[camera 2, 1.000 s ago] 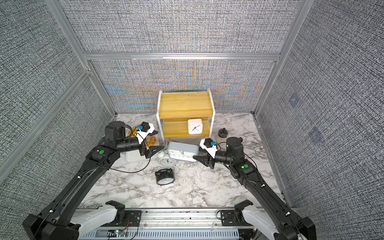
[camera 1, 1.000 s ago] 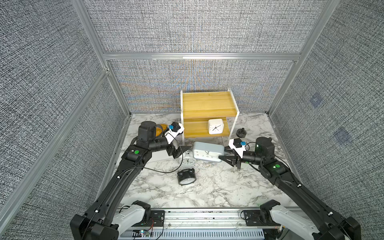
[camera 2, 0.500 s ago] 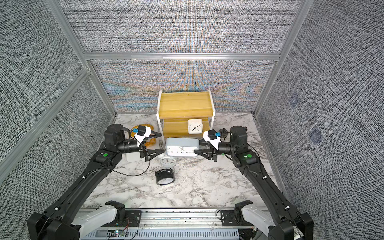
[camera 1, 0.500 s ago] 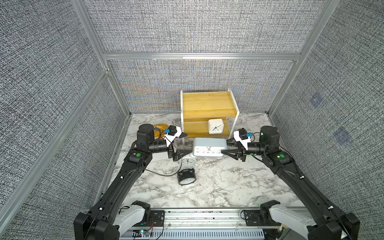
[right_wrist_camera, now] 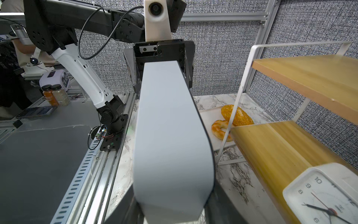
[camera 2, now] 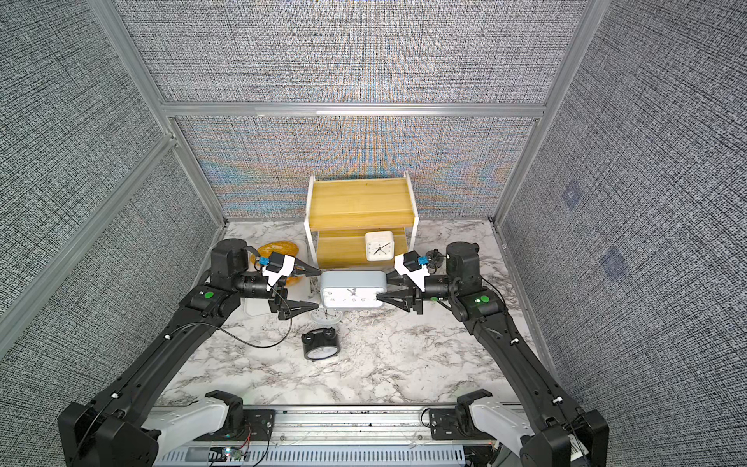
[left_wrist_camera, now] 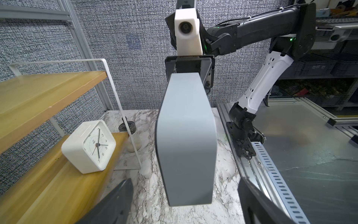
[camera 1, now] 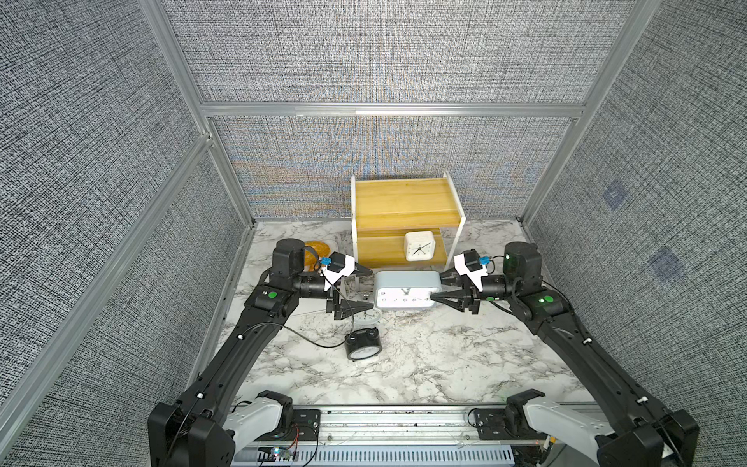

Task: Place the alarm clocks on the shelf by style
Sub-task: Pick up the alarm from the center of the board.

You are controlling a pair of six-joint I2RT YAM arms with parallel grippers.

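Right jaws grip the grey clock, numerals 8-4 legible.

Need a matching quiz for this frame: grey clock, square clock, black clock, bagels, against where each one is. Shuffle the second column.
Things:
1. grey clock
2. square clock
3. black clock
4. bagels

Places:
A. on the white tray
B. on the shelf, lower board
C. in the grip of the right hand
D. on the table, nearest the robot's base

Pairs: 1-C, 2-B, 3-D, 4-A
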